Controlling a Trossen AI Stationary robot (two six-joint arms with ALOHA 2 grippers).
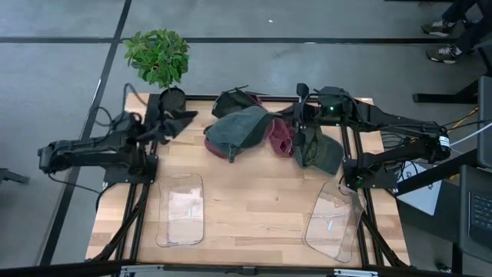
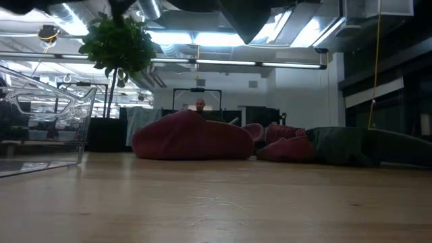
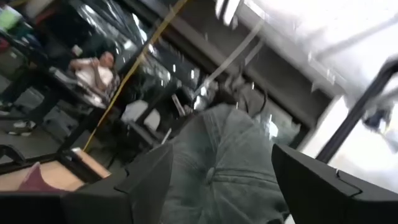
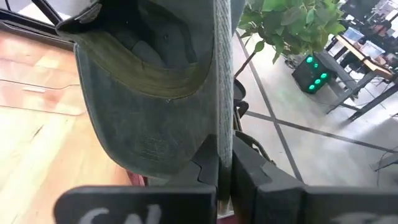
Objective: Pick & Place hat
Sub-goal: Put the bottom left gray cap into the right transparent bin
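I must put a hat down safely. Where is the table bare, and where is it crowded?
Bare wood lies between the left bin and right bin, in front of the hat pile. The back edge is crowded with hats and both grippers.

A robotics laboratory set in an open, industrial-style office. The wooden table (image 1: pixel 254 192) stands on a black metal frame on a grey concrete floor (image 1: pixel 61 85) marked with dark lines, and two dark robot arms are mounted at its sides. The low view shows an exposed ceiling with silver ducts (image 2: pixel 152 10) and long strip lights (image 2: pixel 223 64), and a seated person (image 2: pixel 200 105) at the far end of the room. A potted plant (image 1: pixel 159 55) stands at the table's far edge. The left wrist view shows another seated person (image 3: pixel 93 71) among desks; the right wrist view shows equipment with green lights (image 4: pixel 313 71).
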